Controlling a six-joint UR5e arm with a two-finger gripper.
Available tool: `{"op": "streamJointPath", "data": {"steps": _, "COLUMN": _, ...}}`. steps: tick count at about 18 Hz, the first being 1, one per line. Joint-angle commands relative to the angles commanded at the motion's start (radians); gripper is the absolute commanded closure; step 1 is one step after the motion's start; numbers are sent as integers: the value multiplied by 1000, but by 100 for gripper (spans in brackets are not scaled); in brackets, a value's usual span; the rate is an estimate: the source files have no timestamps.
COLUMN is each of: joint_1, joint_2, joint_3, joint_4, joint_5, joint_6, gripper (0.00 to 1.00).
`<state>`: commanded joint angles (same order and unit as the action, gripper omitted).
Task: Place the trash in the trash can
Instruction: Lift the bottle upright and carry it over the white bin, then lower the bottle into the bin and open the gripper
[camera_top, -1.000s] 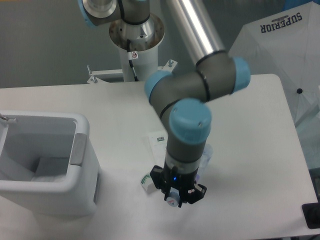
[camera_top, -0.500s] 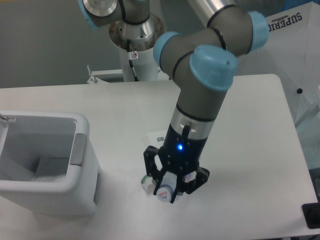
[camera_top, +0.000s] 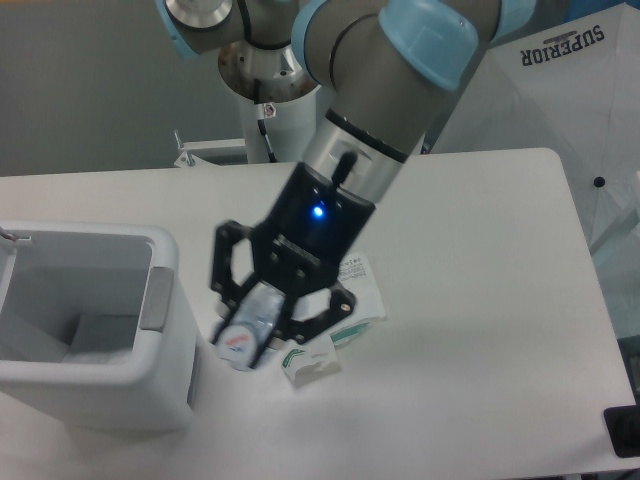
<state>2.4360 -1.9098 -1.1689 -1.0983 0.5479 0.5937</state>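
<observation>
Gripper is clamped on the bottle, held tilted above the table, with the bin just left. An early release could drop the bottle outside the rim.

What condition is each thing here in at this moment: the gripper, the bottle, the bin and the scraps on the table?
gripper: shut on the bottle, lifted above the table.
bottle: held in the gripper, tilted, off the table, right of the bin.
bin: upright, open-topped, empty.
barcode packet: lying flat on the table, partly behind the gripper.
small wrapper: lying on the table, untouched.
</observation>
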Motion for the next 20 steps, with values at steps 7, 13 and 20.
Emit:
{"op": "streamJointPath", "data": {"steps": 7, "joint_1": -17, "joint_2": 54, "joint_3": 9, "joint_4": 5, "joint_5": -111, "joint_6": -54, "gripper": 87}}
{"op": "streamJointPath", "data": {"steps": 13, "joint_1": -64, "joint_2": 51, "joint_3": 14, "joint_4": 40, "joint_5": -115, "joint_6": -54, "gripper": 88}}
{"op": "streamJointPath", "data": {"steps": 20, "joint_1": -127, "joint_2": 3, "joint_3": 5, "joint_4": 123, "joint_5": -117, "joint_6": -51, "gripper": 88}}
